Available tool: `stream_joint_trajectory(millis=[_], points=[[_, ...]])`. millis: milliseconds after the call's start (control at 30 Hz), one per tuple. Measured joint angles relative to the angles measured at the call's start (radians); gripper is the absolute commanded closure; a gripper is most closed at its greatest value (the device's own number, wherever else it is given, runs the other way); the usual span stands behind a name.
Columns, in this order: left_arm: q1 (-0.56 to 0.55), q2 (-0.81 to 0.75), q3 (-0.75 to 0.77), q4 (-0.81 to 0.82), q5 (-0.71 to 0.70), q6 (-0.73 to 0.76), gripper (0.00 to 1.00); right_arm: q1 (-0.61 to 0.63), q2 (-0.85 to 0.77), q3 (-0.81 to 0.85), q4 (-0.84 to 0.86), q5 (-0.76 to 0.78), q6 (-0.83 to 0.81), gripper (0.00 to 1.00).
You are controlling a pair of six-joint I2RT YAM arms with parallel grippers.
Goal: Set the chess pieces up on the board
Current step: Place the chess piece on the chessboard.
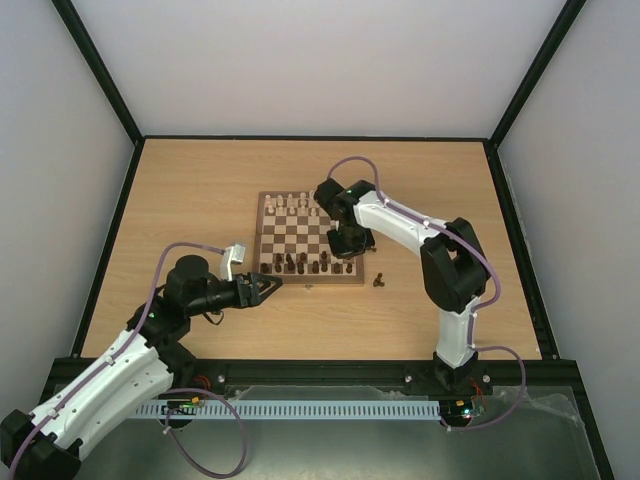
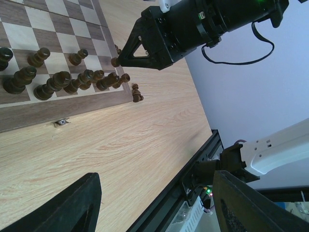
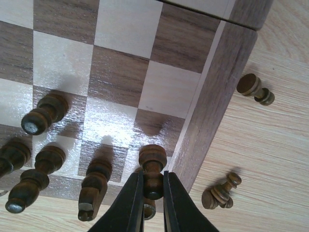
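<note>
Chessmen of dark brown turned wood (image 1: 300, 263) stand in two uneven rows along the six o'clock side of the square wooden chessboard with light and dark brown checks and a mid-brown frame (image 1: 261, 240). The board lies mid-table on the pale wood-grain tabletop (image 1: 190, 200). We see the chessmen as small glossy pieces with round heads, ringed necks and flared feet; a few have flat, paler tops. Pale cream chessmen (image 1: 295, 205) line the twelve o'clock side. The right gripper (image 3: 152, 180) hangs over the board's five o'clock corner. Its black fingers are clenched on one dark pawn (image 3: 153, 157), gripped just below its ball head. We cannot tell whether the pawn's foot touches the square beneath. Three more dark pieces (image 1: 378, 281) lie toppled on the tabletop just past the board's three o'clock side, two touching near that corner and one apart. The left gripper (image 2: 155, 193) sits just off the board's seven o'clock corner, above the tabletop, with its jaws released wide.
</note>
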Motion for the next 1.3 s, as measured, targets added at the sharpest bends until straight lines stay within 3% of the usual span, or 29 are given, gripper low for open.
stream_joint_trajectory(millis=[833, 1300], points=[[0.011, -0.022, 0.0, -0.008, 0.006, 0.006, 0.34, -0.007, 0.05, 0.016, 0.017, -0.002, -0.007, 0.92], [0.022, -0.026, 0.0, -0.022, 0.017, 0.014, 0.34, -0.013, 0.055, 0.025, 0.018, 0.002, -0.014, 0.76]])
